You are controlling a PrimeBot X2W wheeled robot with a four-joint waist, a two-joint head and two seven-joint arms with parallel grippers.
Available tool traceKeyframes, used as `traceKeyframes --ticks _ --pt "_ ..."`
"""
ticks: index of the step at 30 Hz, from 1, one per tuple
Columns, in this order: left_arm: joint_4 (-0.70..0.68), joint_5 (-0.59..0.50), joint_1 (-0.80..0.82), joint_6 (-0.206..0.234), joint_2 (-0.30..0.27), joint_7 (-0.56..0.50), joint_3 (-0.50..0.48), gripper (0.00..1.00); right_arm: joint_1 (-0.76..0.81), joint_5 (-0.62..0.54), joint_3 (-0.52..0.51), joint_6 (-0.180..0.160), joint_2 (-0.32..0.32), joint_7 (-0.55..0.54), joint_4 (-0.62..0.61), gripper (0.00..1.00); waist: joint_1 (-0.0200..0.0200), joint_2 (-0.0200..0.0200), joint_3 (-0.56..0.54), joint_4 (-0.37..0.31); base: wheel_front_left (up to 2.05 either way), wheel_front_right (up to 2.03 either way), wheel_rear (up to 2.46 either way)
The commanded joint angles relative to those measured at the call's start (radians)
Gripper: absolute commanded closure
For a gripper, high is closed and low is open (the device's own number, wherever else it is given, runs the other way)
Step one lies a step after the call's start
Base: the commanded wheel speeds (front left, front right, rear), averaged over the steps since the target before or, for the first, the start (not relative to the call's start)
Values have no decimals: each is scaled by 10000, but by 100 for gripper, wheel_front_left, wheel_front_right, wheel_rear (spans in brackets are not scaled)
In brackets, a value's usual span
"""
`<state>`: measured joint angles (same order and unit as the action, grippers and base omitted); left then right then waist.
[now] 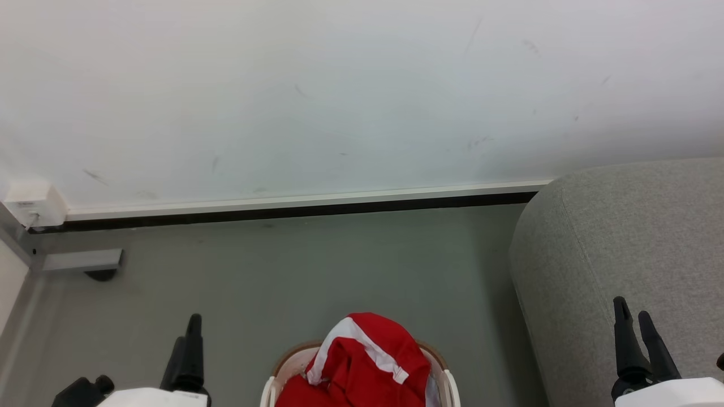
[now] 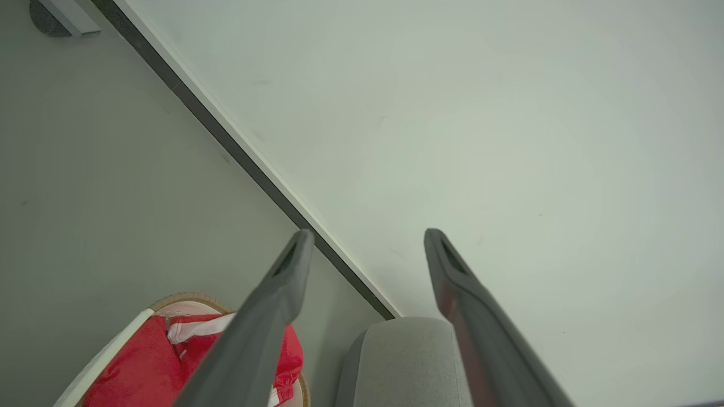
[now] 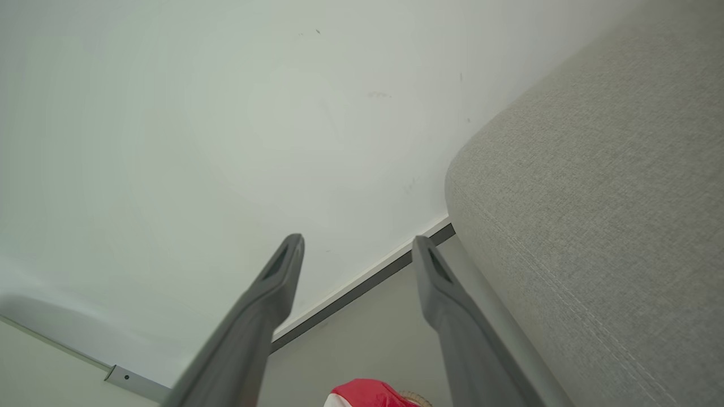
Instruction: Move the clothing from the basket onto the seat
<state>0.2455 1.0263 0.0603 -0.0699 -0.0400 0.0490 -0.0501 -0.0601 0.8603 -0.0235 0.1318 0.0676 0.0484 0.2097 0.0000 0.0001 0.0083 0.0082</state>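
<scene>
The clothing [image 1: 362,362], a red heap with a white stripe band, sits in the basket [image 1: 271,387] at the bottom middle of the head view, mounded above the brown rim. The near part of the basket is cut off by the picture's lower edge. It lies between the two arms, lower than both and back toward the robot's body.

The left claw [image 2: 367,234] has its fingers wide apart and holds nothing. It points up at the white wall [image 1: 339,85], with the basket down to one side of its fingers in the left wrist view. The right claw [image 3: 357,239] is likewise spread and empty. It aims at the skirting board [image 1: 311,199], with the seat's grey upholstery beside it and a sliver of red at the bottom edge of its wrist view.

In the head view the left claw stands nearer the basket, and the right claw shows in front of the seat [image 1: 622,237]. Either arm would have to tip its fingers downward and inward to reach the fabric.

The heap is bunched, so I judge no clear long axis. The stripe runs diagonally over its crest, and the crest looks like the easiest place to pinch.

The seat's rounded corner is near the basket's right side, with a strip of grey floor [image 1: 339,265] between them. The carry to the right looks short, over that soft edge. A metal bracket [image 1: 82,260] lies well apart on the far left.
</scene>
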Motion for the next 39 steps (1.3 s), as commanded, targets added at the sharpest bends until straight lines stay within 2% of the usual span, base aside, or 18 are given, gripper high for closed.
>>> traceKeyframes --ticks 1,11,39 --pt "-159 -596 48 9 -83 143 36 0 -101 -512 52 -7 132 146 -168 0 0 -1 6 -14 0 0 0" --pt "-254 -2567 -125 169 -94 470 70 0 -157 -2213 358 -8 239 477 153 0 0 -1 45 -48 0 0 0" --pt "-716 -6200 -528 246 -207 1232 367 0 -82 -5253 755 -13 290 1234 344 0 0 -1 46 -40 0 0 0"
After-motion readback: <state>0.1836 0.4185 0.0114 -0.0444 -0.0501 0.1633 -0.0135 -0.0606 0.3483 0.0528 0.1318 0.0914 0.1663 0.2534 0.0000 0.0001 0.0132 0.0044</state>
